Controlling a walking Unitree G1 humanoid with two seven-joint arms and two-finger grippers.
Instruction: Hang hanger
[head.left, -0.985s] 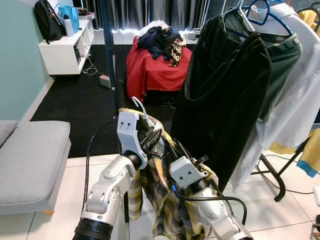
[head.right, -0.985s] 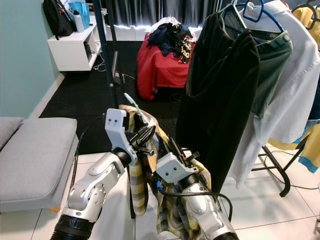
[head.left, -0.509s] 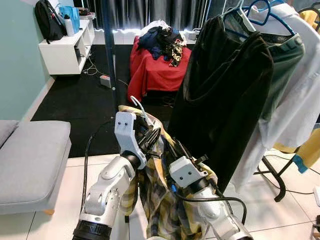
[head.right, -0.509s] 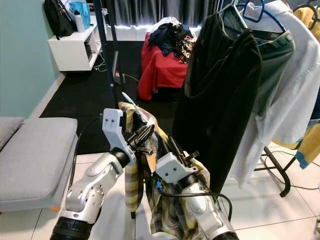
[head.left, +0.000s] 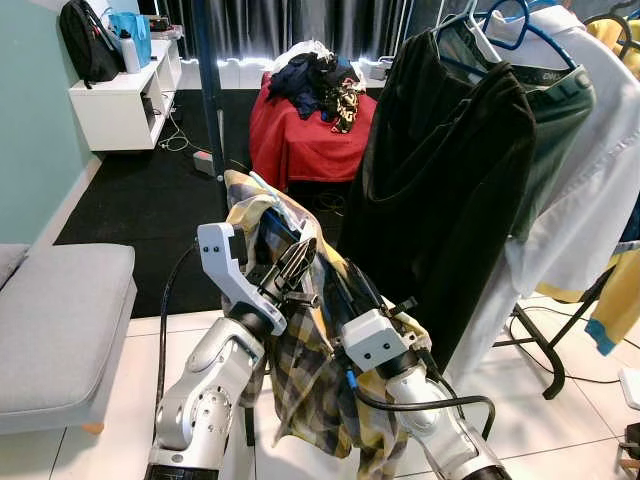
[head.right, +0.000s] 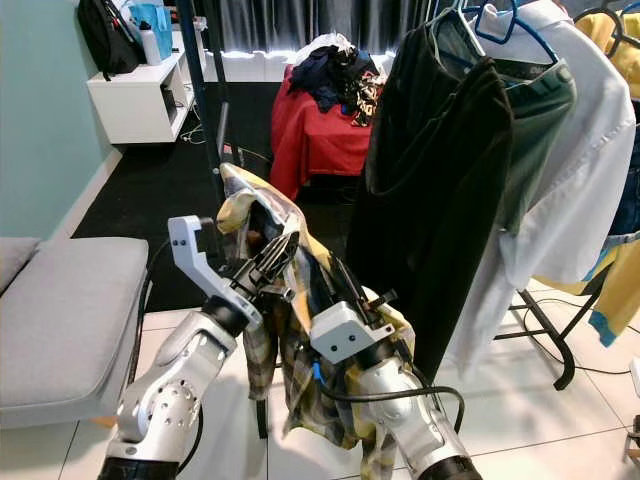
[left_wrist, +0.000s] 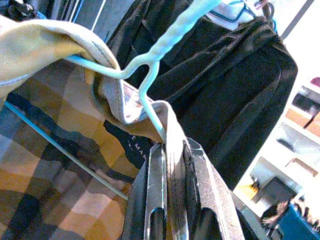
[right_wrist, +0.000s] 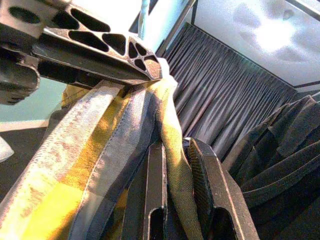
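A light blue wire hanger (left_wrist: 150, 75) carries a yellow and dark plaid shirt (head.left: 310, 370), held up in front of me by both arms. My left gripper (head.left: 293, 268) is shut on the shirt's collar, right at the hanger's neck (left_wrist: 172, 150). Just below and to the right, my right gripper (head.left: 352, 292) is shut on a fold of the plaid shirt (right_wrist: 172, 160). The hanger's hook end points up and away from the fingers (left_wrist: 156, 185). The clothes rack to the right holds a black garment (head.left: 450, 190) on a blue hanger (head.left: 520, 18).
White and green clothes (head.left: 590, 150) hang behind the black garment, and the rack's foot (head.left: 545, 355) stands on the tiles. A dark pole (head.left: 210, 90) rises ahead. A red-covered stand (head.left: 310, 140) bears a heap of clothes. A grey bench (head.left: 60, 310) sits to my left.
My left gripper has lifted the collar and hanger higher and a little left, so the shirt hangs more stretched out. The right gripper keeps its hold lower down.
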